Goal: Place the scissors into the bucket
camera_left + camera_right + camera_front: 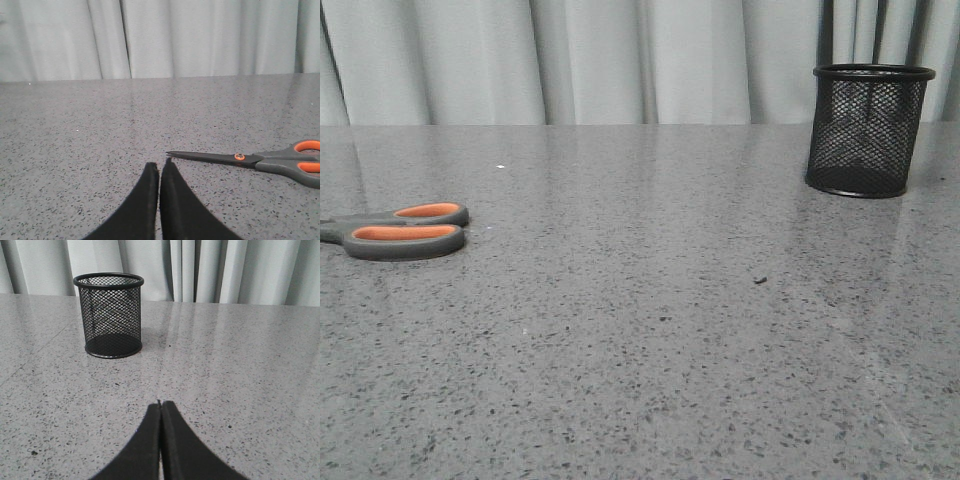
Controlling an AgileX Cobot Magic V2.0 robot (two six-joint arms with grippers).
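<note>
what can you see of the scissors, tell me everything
The scissors lie flat on the speckled grey table, at its left side in the front view, far from the bucket. They are closed. The handles look like dark grey plastic with orange loop linings, the blades grey metal, with an orange-ringed pivot. The blade tips point toward the left gripper, whose fingers are together. Nothing but the table touches them.

A staged lab bench: speckled grey tabletop (650, 330) before pale curtains (620, 60).
</note>
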